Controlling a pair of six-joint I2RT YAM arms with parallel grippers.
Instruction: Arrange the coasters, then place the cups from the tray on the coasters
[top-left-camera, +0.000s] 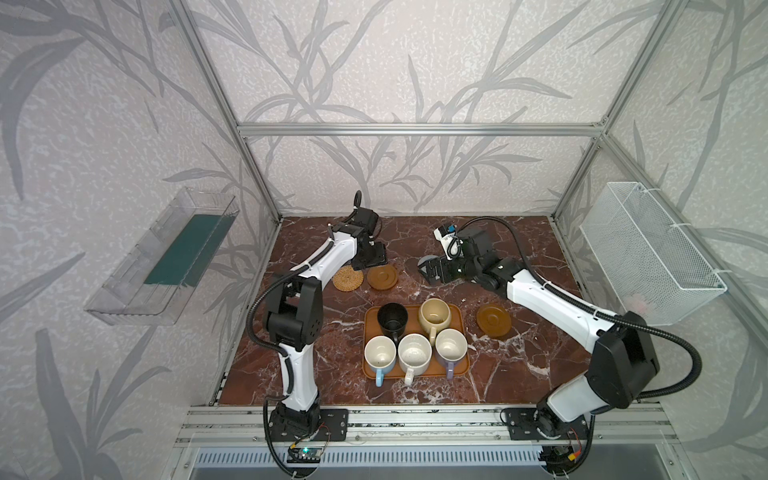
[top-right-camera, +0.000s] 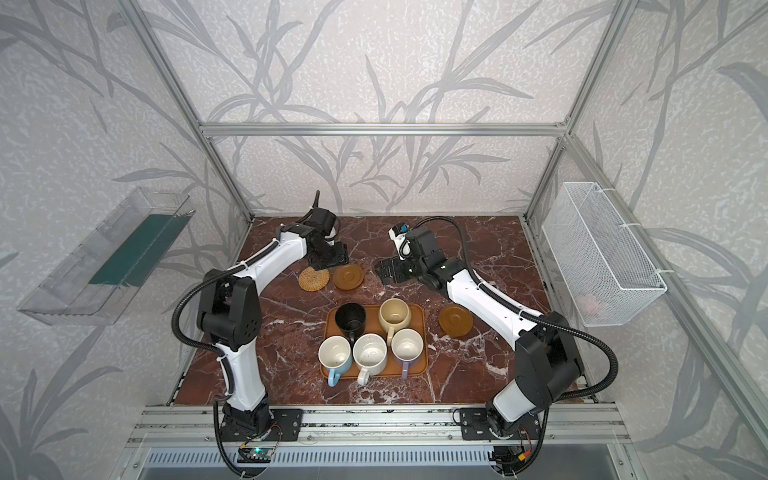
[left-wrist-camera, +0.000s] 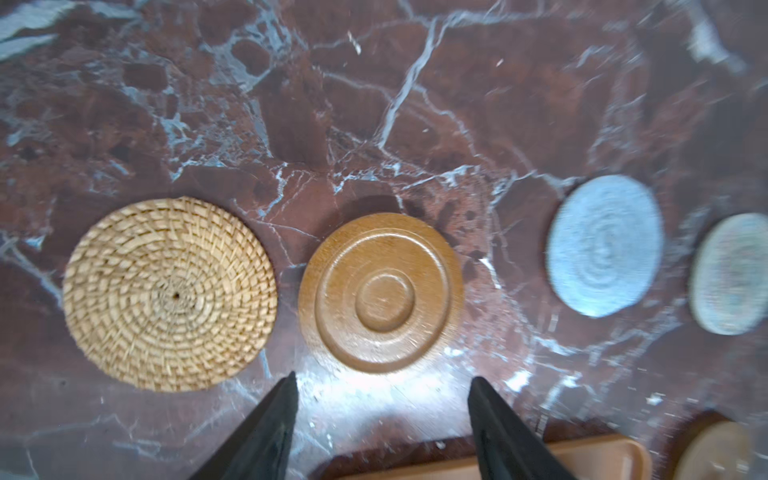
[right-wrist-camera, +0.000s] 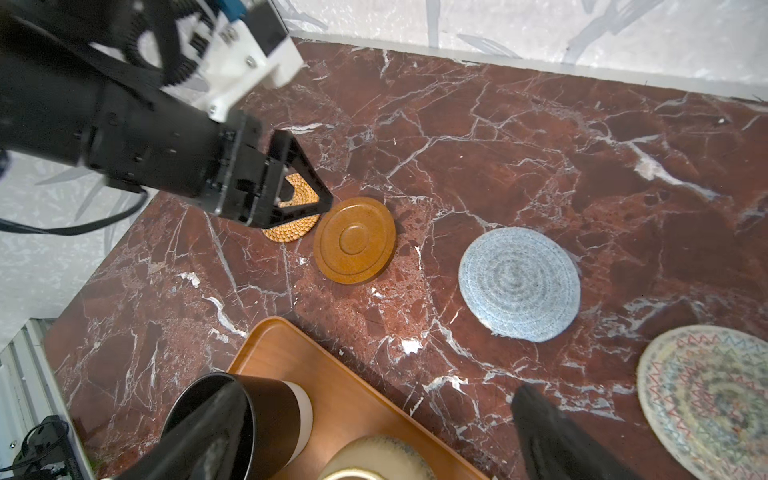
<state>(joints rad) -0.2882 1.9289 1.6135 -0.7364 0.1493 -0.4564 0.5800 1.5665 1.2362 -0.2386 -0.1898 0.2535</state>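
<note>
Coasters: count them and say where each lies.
5. Rattan coaster and brown coaster side by side behind the tray; blue-grey coaster and cream coaster further along that row; second brown coaster right of the tray. The right arm mostly hides the blue-grey and cream ones in the overhead views.

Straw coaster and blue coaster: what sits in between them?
A brown coaster lies between the straw coaster and the blue coaster, nearer the straw one. The left wrist view shows all three in a row.

A robot lab cell: aluminium frame, leaf-patterned wall panels, marble-look tabletop.
</note>
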